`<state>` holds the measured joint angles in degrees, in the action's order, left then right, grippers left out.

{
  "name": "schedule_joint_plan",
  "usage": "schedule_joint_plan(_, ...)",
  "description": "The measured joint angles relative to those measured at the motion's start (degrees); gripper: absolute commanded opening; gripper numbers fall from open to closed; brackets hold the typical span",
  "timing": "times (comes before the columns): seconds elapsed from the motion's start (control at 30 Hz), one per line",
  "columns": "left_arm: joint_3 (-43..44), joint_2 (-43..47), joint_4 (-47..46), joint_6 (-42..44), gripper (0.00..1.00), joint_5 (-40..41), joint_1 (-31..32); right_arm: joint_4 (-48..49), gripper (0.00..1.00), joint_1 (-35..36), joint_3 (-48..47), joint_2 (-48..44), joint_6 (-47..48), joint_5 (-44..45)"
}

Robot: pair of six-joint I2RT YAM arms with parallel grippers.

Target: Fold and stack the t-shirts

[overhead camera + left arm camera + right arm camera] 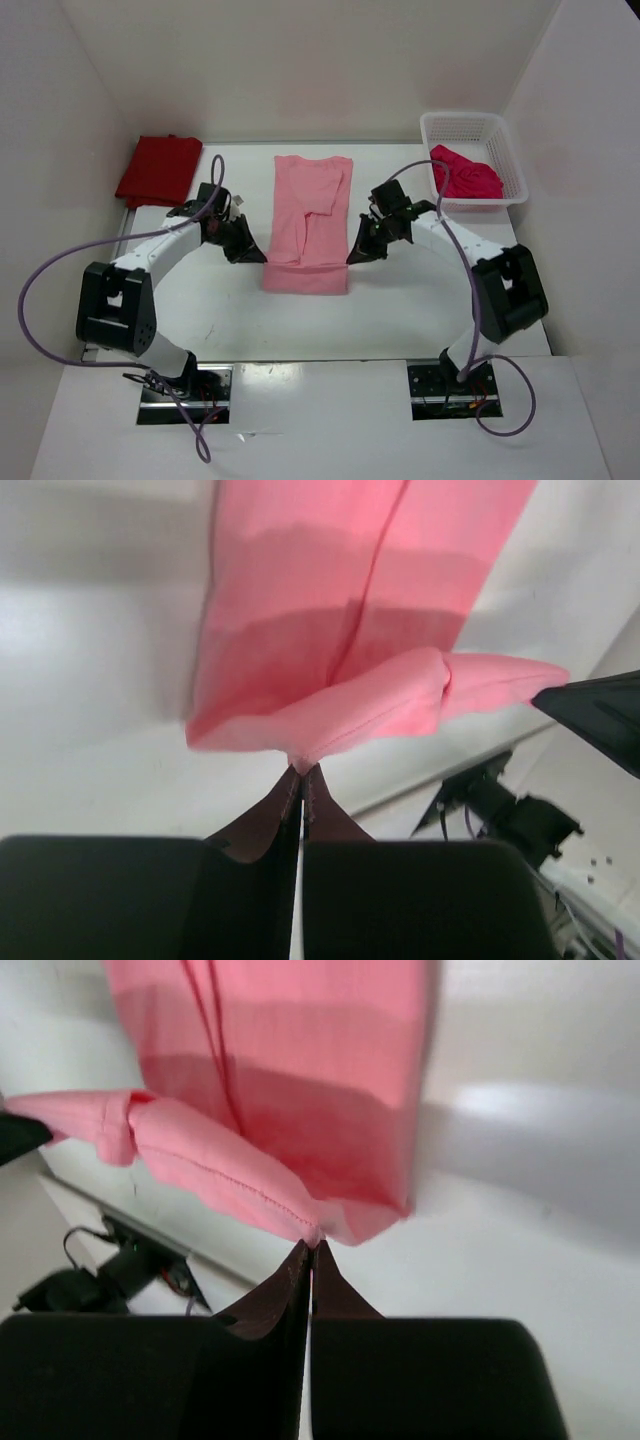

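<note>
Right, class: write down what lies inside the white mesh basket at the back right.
A crumpled crimson-pink t-shirt lies in the white basket, towards its near side. Anything beneath the shirt is covered.

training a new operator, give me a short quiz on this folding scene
1. True or false: the left end effector and the right end effector are each shut on the pink shirt's near edge.
2. Where is the crimson shirt? A in the basket; B under the pink shirt; C in the left end effector.
3. Fill in: the red shirt lies at the table's far ___ corner.
Key: 1 true; 2 A; 3 left.
</note>
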<state>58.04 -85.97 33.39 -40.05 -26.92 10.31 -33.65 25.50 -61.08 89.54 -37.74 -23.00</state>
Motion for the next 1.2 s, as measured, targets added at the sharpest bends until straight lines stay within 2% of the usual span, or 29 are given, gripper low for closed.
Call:
schedule_joint_plan(0.33,15.96,-18.1,-11.43,-4.33,0.03,6.6,0.07,1.09,0.0,-4.68,-18.84,17.11,6.45,3.5)
schedule_joint_plan(0.47,22.36,-24.55,-13.73,-4.98,0.04,8.11,0.07,1.97,0.0,-6.6,-22.45,21.66,7.67,4.13)
schedule_joint_plan(0.53,24.04,-27.34,-14.91,-5.01,0.07,8.46,0.07,2.45,0.04,-7.72,-23.45,24.28,7.91,4.42)
schedule_joint_plan(0.57,24.26,-28.33,-15.17,-5.03,0.09,8.72,0.04,2.58,0.07,-8.04,-23.71,25.4,8.07,4.37)
schedule_joint_plan(0.67,24.37,-30.21,-15.15,-5.33,0.29,9.44,-0.02,2.49,0.19,-8.7,-24.63,28.15,8.61,4.52)
schedule_joint_plan(0.7,24.37,-30.34,-15.19,-5.38,0.36,9.77,-0.13,2.51,0.28,-8.72,-25.16,28.85,8.81,4.59)
schedule_joint_plan(0.73,24.33,-30.36,-15.45,-5.64,0.49,9.92,-0.31,2.38,0.32,-8.79,-25.81,29.35,8.96,4.63)
schedule_joint_plan(0.8,23.91,-29.77,-17.35,-6.4,0.54,9.88,-0.83,2.29,0.38,-8.79,-27.15,29.79,9.16,4.66)
schedule_joint_plan(0.93,17.25,-22.23,-21.14,-8.28,0.51,10.21,-2.03,2.29,0.44,-8.79,-28.2,28.04,9.55,4.74)
schedule_joint_plan(0.97,15.06,-18.91,-21.51,-8.66,0.48,10.23,-2.34,2.29,0.41,-8.79,-27.87,26.97,9.53,4.85)
schedule_joint_plan(1.0,13.2,-15.85,-22.05,-9.25,0.46,10.23,-2.36,2.34,0.34,-8.76,-27.41,25.59,9.55,4.87)
schedule_joint_plan(1.03,11.41,-12.87,-23.1,-9.64,0.46,10.29,-2.12,2.32,0.17,-8.55,-26.75,23.87,9.64,4.92)
schedule_joint_plan(1.07,9.99,-10.29,-23.71,-9.88,0.45,10.21,-1.46,2.21,0.11,-8.46,-26.34,22.45,9.97,5.07)
schedule_joint_plan(1.13,7.28,-6.82,-26.34,-10.36,0.45,10.1,1.44,2.32,0.0,-7.43,-26.12,20.35,9.88,5.46)
schedule_joint_plan(1.2,4.61,-6.21,-28.79,-11.13,0.44,9.55,4.81,2.47,0.0,-5.14,-26.14,19.69,10.19,5.68)
